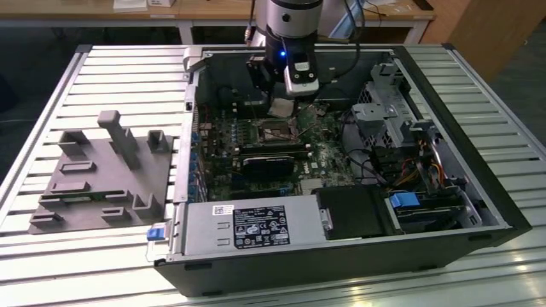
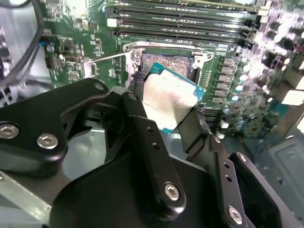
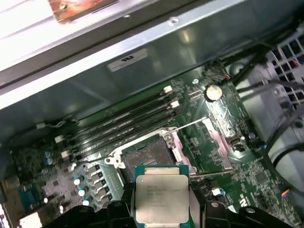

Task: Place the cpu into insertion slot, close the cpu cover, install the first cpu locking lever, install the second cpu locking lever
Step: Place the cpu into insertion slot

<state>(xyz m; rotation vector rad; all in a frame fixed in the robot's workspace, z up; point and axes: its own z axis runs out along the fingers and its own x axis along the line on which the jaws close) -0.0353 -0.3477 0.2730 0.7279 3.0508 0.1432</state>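
over the open computer case (image 1: 341, 256) on the slatted metal table (image 1: 111, 70), in the exterior view, the arm (image 1: 290, 19) comes down from the far side. its gripper (image 1: 286, 102) hangs just above the insertion slot (image 1: 275, 132) on the green motherboard (image 1: 328, 153). a grey moulded fixture (image 1: 102, 173) sits on the table at the exterior view's left, apart from the case. a silver power supply (image 1: 243, 227) lies along the case's near edge.

in the second wrist view, the two black fingers (image 2: 142, 123) are pressed in on the cpu (image 2: 168, 102) from opposite edges, pinching it. the chip sits tilted, its dull silver top facing the camera and a teal rim showing at the edge. it is held off the board, just in front of the slot, whose brownish contact field lies uncovered. the long memory slots (image 2: 180, 19) run beyond the socket.

in the first wrist view, the cpu is again held between the fingers, top face up, close to the socket but not in it. the cpu cover (image 3: 220, 142) is swung open to one side of the slot, with thin silver lever rods (image 3: 190, 124) standing free near it. a round coin battery (image 3: 213, 91) sits on the board further off.
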